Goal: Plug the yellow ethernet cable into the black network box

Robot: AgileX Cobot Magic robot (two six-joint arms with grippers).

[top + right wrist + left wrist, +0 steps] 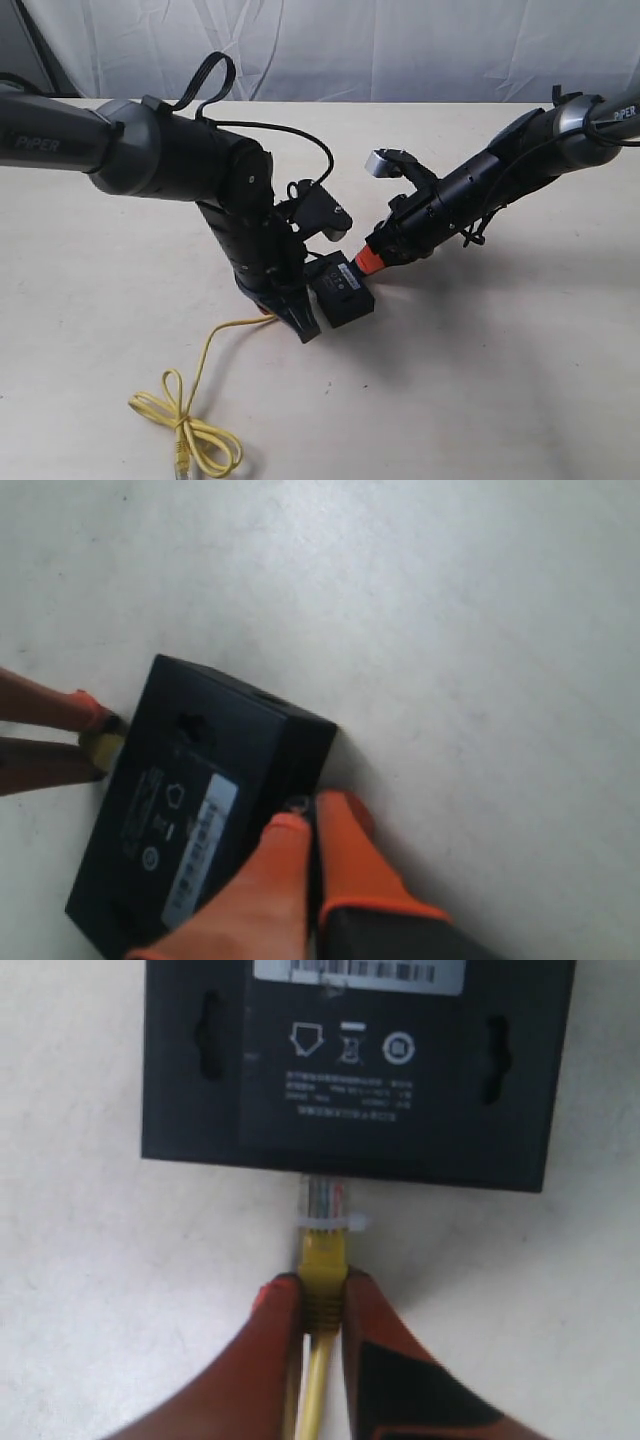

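The black network box [341,291] lies flat on the table, pale label up [358,970]. My left gripper [322,1288] is shut on the yellow boot of the yellow ethernet cable [323,1260]. Its clear plug [325,1203] points at the box's side wall and touches its edge; how deep it sits cannot be told. The cord trails back to a loose loop [185,425] near the front edge. My right gripper [306,816] is shut, its tips against the opposite side of the box [200,780]. The right wrist view also shows the left fingers [60,708] and the boot [100,748].
The pale tabletop [500,380] stretches around the box. A white cloth backdrop [400,50] hangs behind the table's far edge. The cable's free plug end [182,458] lies by the loop.
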